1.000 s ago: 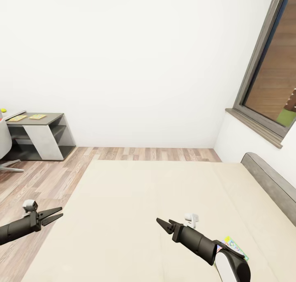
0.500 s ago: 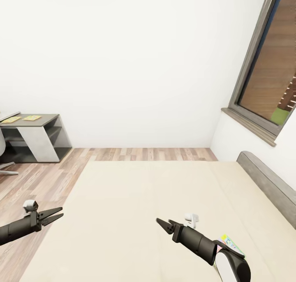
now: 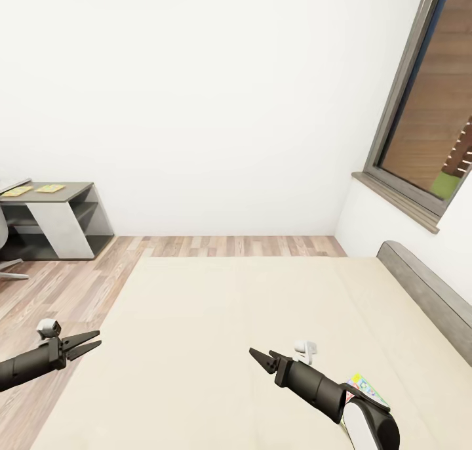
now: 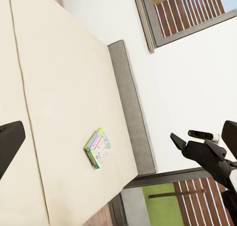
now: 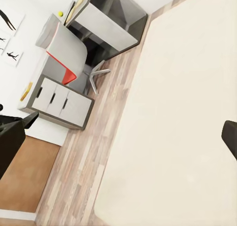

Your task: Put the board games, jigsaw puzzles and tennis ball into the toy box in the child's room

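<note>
Over the bed (image 3: 229,345) we are holding both arms out, with the plain beige mattress spreading beneath them and the grey headboard (image 3: 426,292) running along its right side. Our left claw (image 3: 84,344) is hanging above the bed's left edge with its two dark fingers spread apart and nothing between them. Our right claw (image 3: 261,359) is hovering over the mattress nearer the middle, its pointed fingers also parted and empty; we are seeing it in the left wrist view too (image 4: 180,139), against the white wall. One board game (image 3: 364,391) is lying flat on the mattress just beside our right forearm, partly hidden behind it; the left wrist view is showing it more fully (image 4: 98,148) as a green-edged box with colourful art, near the headboard and apart from both claws. Far off at the left, past the wood-plank floor (image 3: 59,292), the counter (image 3: 56,197) is standing against the wall, and two flat yellowish puzzles (image 3: 50,188) are resting on its dark top. A grey chair (image 5: 66,51) is sitting beside that counter, and a small yellow ball (image 5: 60,13) is showing on top of it. A dark-framed window (image 3: 426,122) is filling the wall at the right.
</note>
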